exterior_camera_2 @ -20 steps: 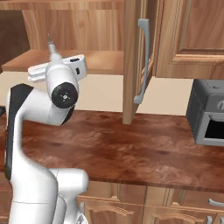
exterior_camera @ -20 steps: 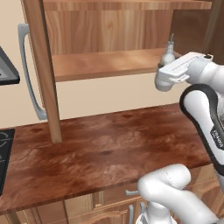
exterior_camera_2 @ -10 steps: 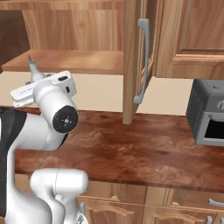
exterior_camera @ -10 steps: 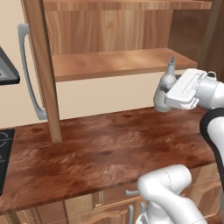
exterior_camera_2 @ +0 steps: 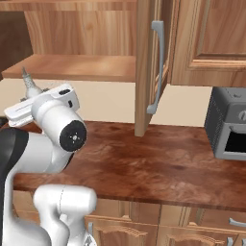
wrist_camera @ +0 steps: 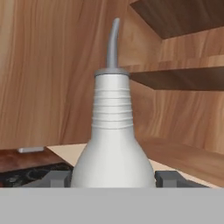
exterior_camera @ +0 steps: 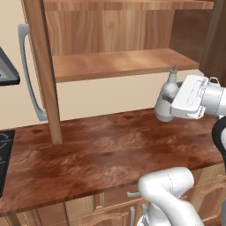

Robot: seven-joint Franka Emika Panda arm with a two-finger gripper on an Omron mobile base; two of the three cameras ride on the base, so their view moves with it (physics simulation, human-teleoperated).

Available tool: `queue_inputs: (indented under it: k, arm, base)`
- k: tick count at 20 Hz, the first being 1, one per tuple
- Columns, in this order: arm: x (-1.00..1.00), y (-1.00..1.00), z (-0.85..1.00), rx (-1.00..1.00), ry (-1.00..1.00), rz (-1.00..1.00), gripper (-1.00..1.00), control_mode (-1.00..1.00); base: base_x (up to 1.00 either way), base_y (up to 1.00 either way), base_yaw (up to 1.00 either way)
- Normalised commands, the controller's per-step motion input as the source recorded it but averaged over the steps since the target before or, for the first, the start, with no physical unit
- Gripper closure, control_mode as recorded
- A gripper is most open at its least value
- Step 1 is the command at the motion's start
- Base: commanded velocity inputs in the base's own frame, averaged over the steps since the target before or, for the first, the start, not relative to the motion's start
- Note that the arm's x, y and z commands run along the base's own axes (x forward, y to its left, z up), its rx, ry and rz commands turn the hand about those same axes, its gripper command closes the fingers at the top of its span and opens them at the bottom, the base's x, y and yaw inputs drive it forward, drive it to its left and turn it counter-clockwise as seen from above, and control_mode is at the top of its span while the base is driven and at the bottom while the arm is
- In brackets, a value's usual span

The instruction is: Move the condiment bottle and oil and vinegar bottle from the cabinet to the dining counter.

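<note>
My gripper (exterior_camera: 171,105) is shut on the oil and vinegar bottle (exterior_camera: 167,96), a pale grey-white pear-shaped bottle with a thin spout. I hold it upright in the air, just off the right front corner of the cabinet's lower shelf (exterior_camera: 119,62) and above the counter. From the right base view its spout (exterior_camera_2: 28,81) pokes up behind the hand. The hand view has the bottle (wrist_camera: 113,140) between the two fingertips (wrist_camera: 57,178), with the open cabinet (wrist_camera: 183,78) behind it. The condiment bottle and the dining counter are out of view.
The cabinet's open door (exterior_camera: 42,66) with its grey bar handle (exterior_camera: 27,75) stands out over the red-brown counter (exterior_camera: 97,150). A black stovetop (exterior_camera: 3,154) lies at the counter's left end. A grey toaster oven sits on the counter at the right.
The hand has drawn the bottle out from the cabinet shelf, down and away from it, towards the right of the left base view. The grip has stayed the same.
</note>
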Motion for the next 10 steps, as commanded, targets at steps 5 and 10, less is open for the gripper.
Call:
queue_inputs:
  k: [5,10]
  arm:
    - [-0.39,0.02,-0.24,0.0,0.0,0.0,1.0,-1.0]
    - [-0.36,0.16,-0.23,0.0,0.04,0.0,1.0,-1.0]
  base:
    - [0.0,0.0,0.0]
    - [0.0,0.0,0.0]
